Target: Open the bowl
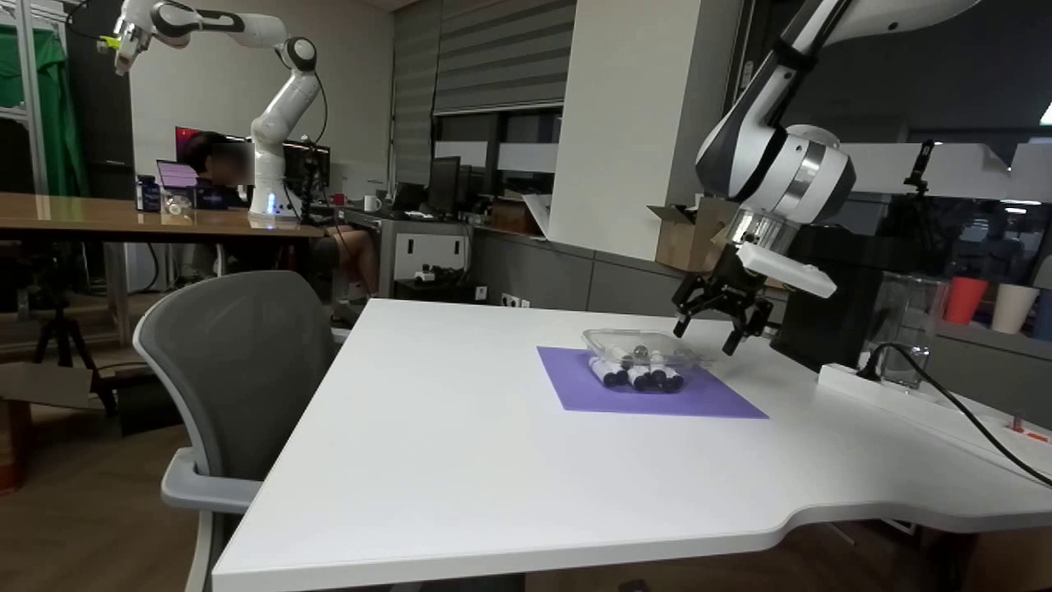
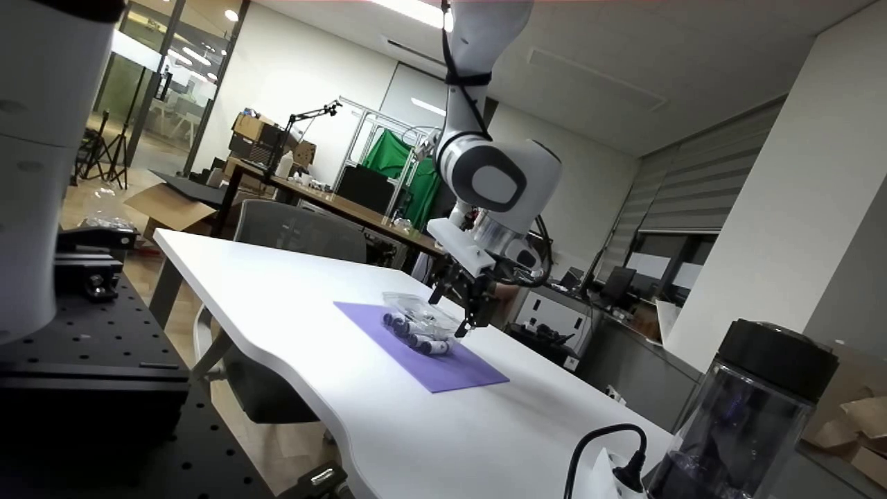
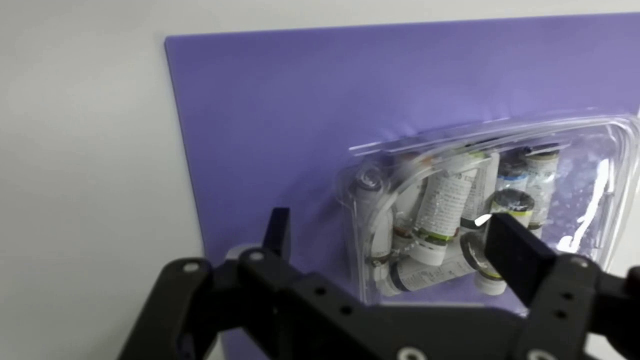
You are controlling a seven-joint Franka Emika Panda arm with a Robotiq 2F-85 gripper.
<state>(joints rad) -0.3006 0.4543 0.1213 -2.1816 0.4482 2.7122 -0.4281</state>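
The robot's gripper (image 1: 704,339) hangs near one edge of the purple mat (image 3: 260,100), its two black fingers (image 3: 520,255) spread wide with nothing held between them. They look hard, with flat, square ends. The bowl (image 3: 359,250) sits on the mat, and in an exterior view the fingertips (image 1: 731,344) seem to be up off it, not touching. What looks like a lid (image 1: 629,339) is on top, though it is hard to tell if it is snapped down tight. To open it well, the gripper should come down slowly over the mat until one finger is under the lid's rim (image 3: 622,145) and one is on top. Then it should squeeze softly, just enough to hold, and pull up from that one edge. Pushing down hard could bend the thin side or make the bowl skid on the mat. The bowl is see-through plastic, low and boxy, with round corners. It looks thin and light, so it may wobble or lift along with the lid. Inside are little round tubes (image 3: 446,200) with white labels and black or white caps (image 3: 427,253), lying every which way, and they might roll if the bowl tips. The mat is flat, smooth and dull. Under the mat is a white table (image 1: 411,493) with a slick-looking top, and well apart from the mat stands a chair (image 1: 238,370) with a grey back.
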